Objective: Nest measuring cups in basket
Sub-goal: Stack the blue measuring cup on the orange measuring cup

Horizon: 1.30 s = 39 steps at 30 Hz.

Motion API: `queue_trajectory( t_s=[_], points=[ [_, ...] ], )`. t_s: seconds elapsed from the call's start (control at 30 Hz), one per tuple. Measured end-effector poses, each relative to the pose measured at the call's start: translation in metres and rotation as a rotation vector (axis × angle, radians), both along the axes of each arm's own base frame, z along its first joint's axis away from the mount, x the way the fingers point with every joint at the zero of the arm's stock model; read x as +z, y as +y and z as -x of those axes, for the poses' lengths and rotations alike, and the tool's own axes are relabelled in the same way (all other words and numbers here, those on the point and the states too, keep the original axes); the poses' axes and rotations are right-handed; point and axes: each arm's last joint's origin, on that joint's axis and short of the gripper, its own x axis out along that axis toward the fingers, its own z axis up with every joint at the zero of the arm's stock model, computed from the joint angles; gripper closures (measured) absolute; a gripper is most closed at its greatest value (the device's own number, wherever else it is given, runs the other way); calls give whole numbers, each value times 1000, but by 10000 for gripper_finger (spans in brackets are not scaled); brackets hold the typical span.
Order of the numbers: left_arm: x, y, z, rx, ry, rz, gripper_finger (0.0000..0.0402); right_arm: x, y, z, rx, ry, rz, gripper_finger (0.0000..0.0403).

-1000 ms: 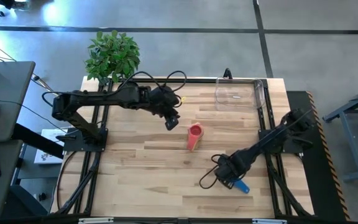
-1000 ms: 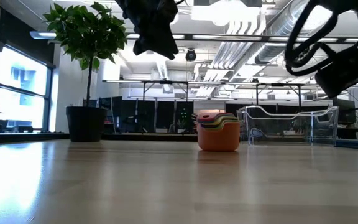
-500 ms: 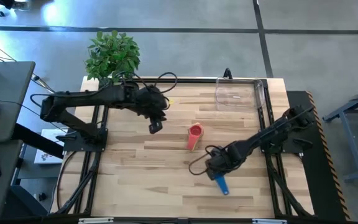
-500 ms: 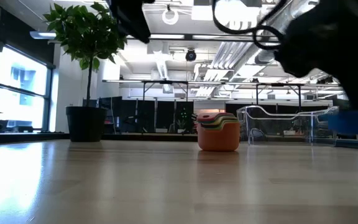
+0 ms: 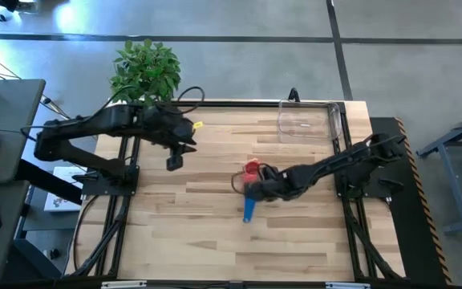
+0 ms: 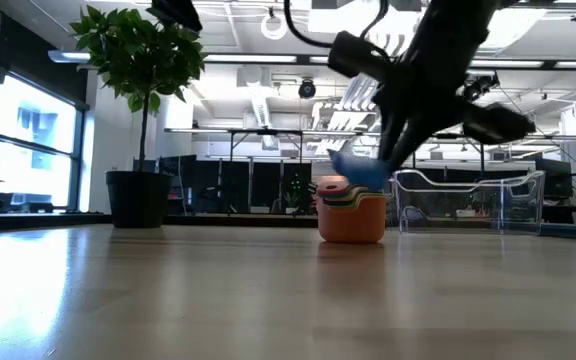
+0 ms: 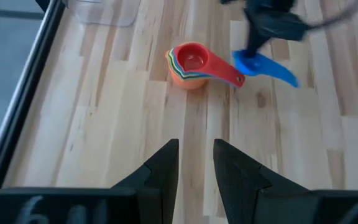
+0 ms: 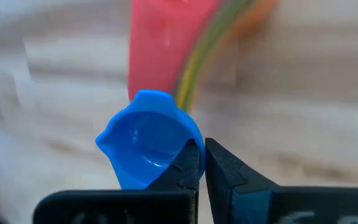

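Note:
A nested stack of measuring cups (image 5: 251, 168), red on top and orange outermost (image 6: 350, 212), stands on its base mid-table with its handles toward the near edge. My right gripper (image 5: 255, 191) hovers just near of the stack, shut on the blue cup (image 5: 249, 207). In the low view the blue cup (image 6: 360, 172) hangs level with the stack's top. My left gripper (image 5: 173, 160) hovers open to the left of the stack and touches nothing. The clear basket (image 5: 307, 120) stands at the far right corner. My right gripper pinches the blue cup by the bowl's rim (image 8: 193, 144) between its two fingers (image 8: 185, 163), coming in from the table's right side and slanting down. The cup is lifted clear of the table, and its handle (image 5: 248, 213) points toward the near edge.
A potted plant (image 5: 144, 71) stands beyond the far left corner, its black pot (image 6: 138, 198) showing in the low view. Black frame rails (image 5: 339, 152) run along the table's sides. Bare wood lies near of the stack and to its left.
My right gripper has carried the blue cup from the near right part of the table toward the left and far edges, up to the stack, turning so that the handle now points at the near edge. My left gripper has drawn back toward the left edge, away from the stack.

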Motion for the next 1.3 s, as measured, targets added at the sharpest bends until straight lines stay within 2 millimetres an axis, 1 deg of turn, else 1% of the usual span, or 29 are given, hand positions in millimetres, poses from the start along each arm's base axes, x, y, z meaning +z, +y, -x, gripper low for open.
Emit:
queue_trajectory(
  t_s=[0.1,0.2,0.33,0.5,0.73,0.9,1.0,1.17,1.3],
  points=[
    [5,-1,10,-28,-5,-26,312,0,-16,-4,-73,-14,43,402],
    [8,-2,20,-43,3,-44,312,1,-30,-7,-116,-28,45,402],
    [11,-3,30,-51,9,-64,312,2,-39,-10,-145,-49,41,403],
    [13,-3,39,-29,15,-98,312,5,-38,-15,-158,-102,25,403],
    [17,-4,48,-27,1,-102,312,18,-32,-11,-287,-48,70,403],
    [18,-5,51,-27,-2,-102,312,28,-34,-6,-399,3,96,403],
    [18,-5,50,-33,1,-107,312,32,-40,-8,-424,1,77,403],
    [18,-5,50,-42,2,-114,312,33,-50,-11,-467,-9,43,403],
    [18,-5,51,-44,6,-115,312,32,-57,-10,-466,34,-18,403]
  ],
)
